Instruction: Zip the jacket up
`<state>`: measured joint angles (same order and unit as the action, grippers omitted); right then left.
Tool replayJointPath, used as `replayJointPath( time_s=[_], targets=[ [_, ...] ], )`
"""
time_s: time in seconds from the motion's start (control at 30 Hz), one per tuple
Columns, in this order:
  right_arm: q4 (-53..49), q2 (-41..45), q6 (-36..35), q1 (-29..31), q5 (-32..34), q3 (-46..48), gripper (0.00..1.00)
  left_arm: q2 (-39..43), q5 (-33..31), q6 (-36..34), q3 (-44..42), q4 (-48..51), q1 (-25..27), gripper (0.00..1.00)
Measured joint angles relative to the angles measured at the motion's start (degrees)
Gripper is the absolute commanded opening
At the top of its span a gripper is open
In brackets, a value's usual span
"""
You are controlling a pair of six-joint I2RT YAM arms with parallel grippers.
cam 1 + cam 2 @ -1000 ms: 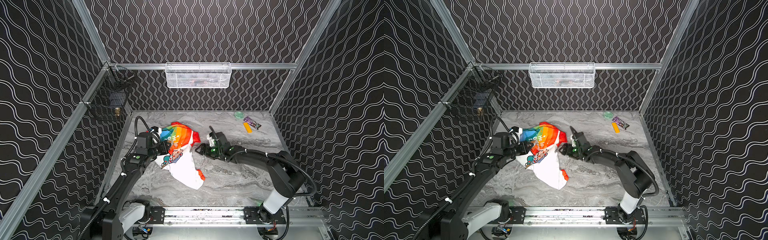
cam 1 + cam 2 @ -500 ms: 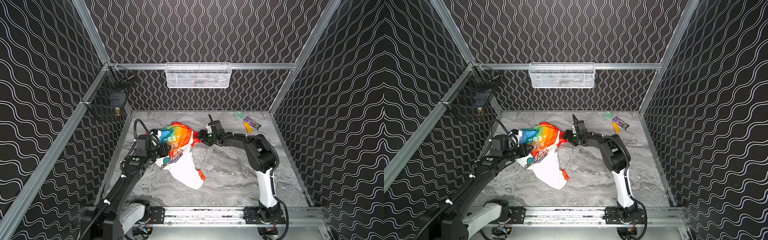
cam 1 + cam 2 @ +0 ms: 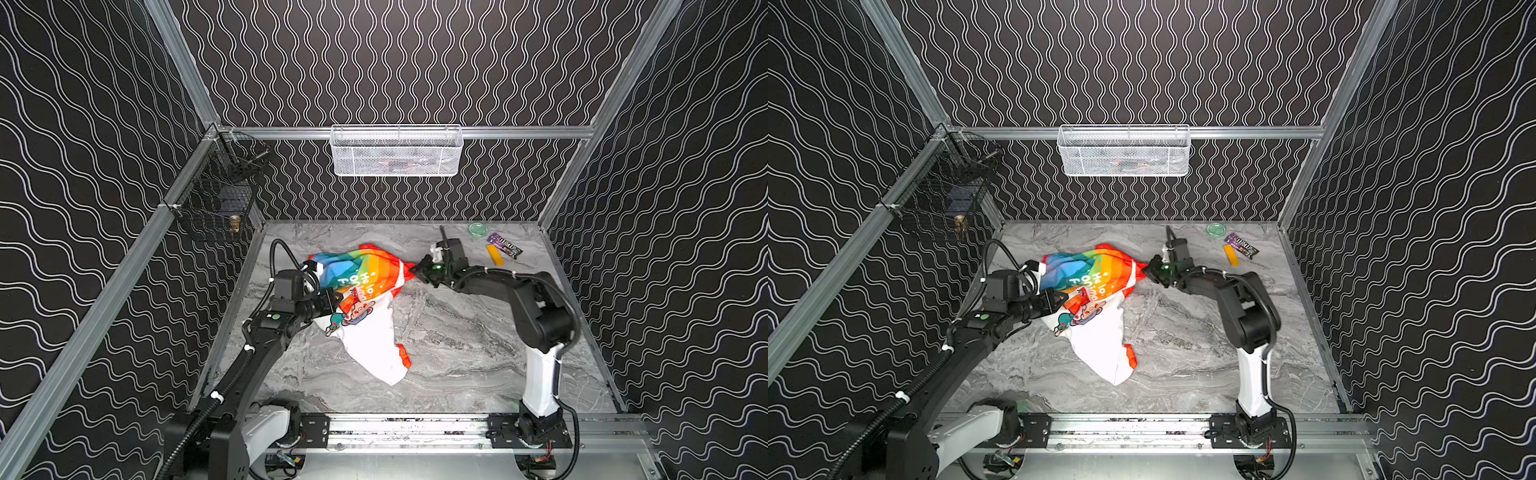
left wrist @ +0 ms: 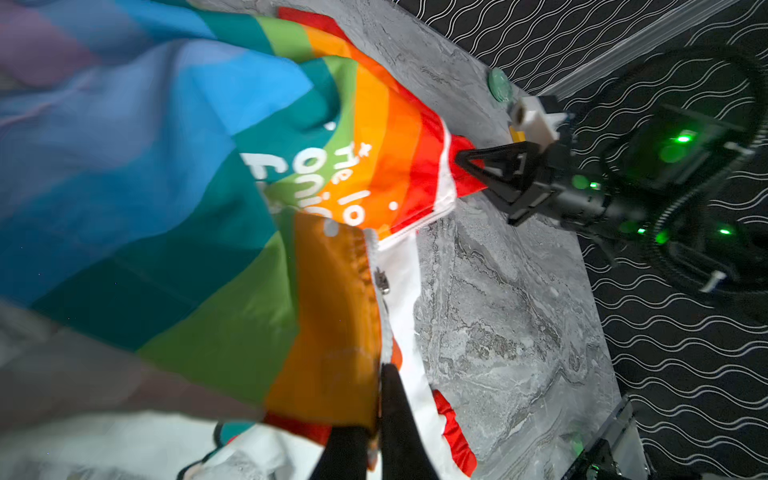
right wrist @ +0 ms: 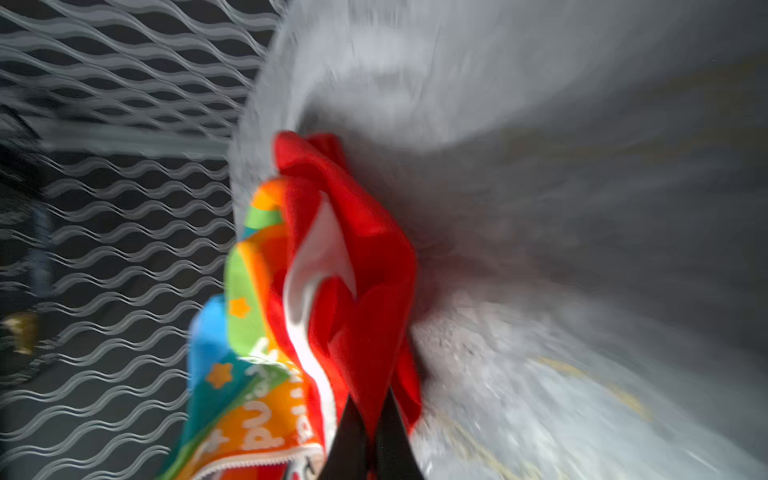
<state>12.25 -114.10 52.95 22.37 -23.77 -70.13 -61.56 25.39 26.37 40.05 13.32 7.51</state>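
At mid-tabletop (image 3: 457, 332) lies a rainbow-striped child's jacket (image 3: 361, 274), rumpled, lining (image 3: 374, 345) exposed: left hand (image 3: 337, 298) pinching the orange front edge beside the white zipper (image 4: 385, 328), right hand (image 3: 414, 269) pinching red fabric (image 5: 365, 257) at the opposite end; best drawn gently apart to tauten the zipper line before seeking the slider (image 4: 381, 281).

Both top views: high above front edge, looking down over whole grey marbled worktop (image 3: 457, 340). Wrist views: close-up, sharing rainbow-striped fabric jacket (image 4: 208, 187).

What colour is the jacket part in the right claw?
Red; the right claw pinches the jacket there, clearest in right wrist view.
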Motion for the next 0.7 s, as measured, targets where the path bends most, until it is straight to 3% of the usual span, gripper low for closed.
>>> replayJointPath(
  time_s=[0.37, 0.53, 0.7],
  targets=[
    [-7.17, 23.47, -3.58, -9.62, 3.87, 16.35, 0.0, -7.02, -1.14, -1.25, 3.74, -3.61, 3.93, 0.0],
    [-13.79, 33.53, -7.58, -13.84, 5.9, 19.34, 0.0, -10.21, -0.98, -2.58, 6.14, -4.74, 6.45, 0.0],
    [-17.33, 37.44, -11.32, -16.48, 7.52, 19.15, 0.0, -11.17, 0.46, -3.74, 7.52, -5.09, 6.8, 0.0]
  ],
)
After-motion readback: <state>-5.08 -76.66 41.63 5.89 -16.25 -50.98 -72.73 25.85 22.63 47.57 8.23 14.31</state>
